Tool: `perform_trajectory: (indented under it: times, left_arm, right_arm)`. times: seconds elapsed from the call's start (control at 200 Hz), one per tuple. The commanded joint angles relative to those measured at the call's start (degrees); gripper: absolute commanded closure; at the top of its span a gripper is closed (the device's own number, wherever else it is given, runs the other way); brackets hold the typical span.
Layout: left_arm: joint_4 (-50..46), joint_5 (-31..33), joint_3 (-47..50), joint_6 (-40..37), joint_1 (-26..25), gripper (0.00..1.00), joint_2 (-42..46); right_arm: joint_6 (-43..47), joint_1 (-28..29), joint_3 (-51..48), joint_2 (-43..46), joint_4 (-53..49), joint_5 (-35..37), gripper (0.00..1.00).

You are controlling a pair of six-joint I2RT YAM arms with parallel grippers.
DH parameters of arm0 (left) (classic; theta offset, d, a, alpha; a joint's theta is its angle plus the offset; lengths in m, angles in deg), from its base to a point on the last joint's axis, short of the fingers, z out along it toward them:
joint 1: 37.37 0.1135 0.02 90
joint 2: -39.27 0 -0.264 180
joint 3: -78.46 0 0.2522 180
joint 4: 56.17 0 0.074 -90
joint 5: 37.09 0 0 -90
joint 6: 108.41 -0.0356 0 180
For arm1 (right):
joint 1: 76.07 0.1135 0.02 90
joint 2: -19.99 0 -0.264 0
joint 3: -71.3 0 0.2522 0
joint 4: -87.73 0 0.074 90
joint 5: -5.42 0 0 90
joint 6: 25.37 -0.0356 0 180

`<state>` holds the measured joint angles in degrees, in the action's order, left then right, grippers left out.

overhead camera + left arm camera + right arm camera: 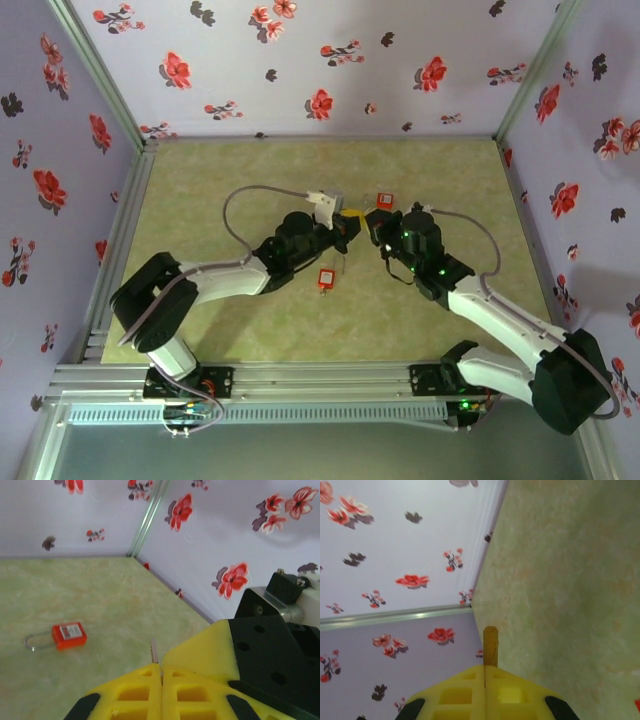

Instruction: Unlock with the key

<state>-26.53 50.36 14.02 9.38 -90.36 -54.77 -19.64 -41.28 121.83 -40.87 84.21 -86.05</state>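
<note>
step: key gripped, lock not reached | left pincer (161,672) clamped on thin key (154,652) | right pincer (485,672) clamped on brown strip (490,645) | lock (67,635) free on table (125,595), left-middle of left wrist view | next: probably steady lock, align key with keyhole

Top camera looks down on the table (200,180); both wrist cameras look across it toward the walls.
</note>
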Motion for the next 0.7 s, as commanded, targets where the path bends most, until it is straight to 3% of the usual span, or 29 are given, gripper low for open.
perform_trajectory:
  times: [0.0,0.05,0.145,0.235,0.335,0.44,0.58,0.695]
  left_arm:
    - [0.3,0.1,1.3,3.2,0.7,1.00,4.9]
    - [-0.6,0.4,3.3,4.8,1.5,1.00,6.8]
    - [-1.4,-0.7,7.1,7.4,2.8,1.00,10.3]
    - [-2.0,-3.0,9.9,10.6,4.4,1.00,13.5]
    - [-0.9,-5.6,13.6,14.7,6.2,1.00,17.1]
    - [-2.7,-8.9,16.0,17.7,8.2,1.00,20.6]
    - [-4.2,-12.9,18.0,20.3,9.8,1.00,23.5]
    - [-5.3,-14.7,19.2,22.1,10.8,1.00,25.2]
  right_arm:
    - [9.6,2.2,2.9,2.5,-18.5,-13.4,0.73]
    - [16.9,0.5,6.3,2.9,-28.4,-10.7,0.52]
    - [33.2,-5.8,13.8,0.3,-40.9,-9.4,0.28]
    - [56.5,-10.1,22.4,-8.1,-50.5,-3.4,0.17]
    - [74.8,-13.6,33.3,-22.6,-57.8,0.3,0.16]
    - [88.0,-14.2,45.8,-39.1,-62.7,4.1,0.17]
    - [97.2,-15.0,61.7,-56.0,-66.9,8.5,0.20]
    - [101.6,-15.7,69.7,-63.5,-67.2,10.2,0.20]
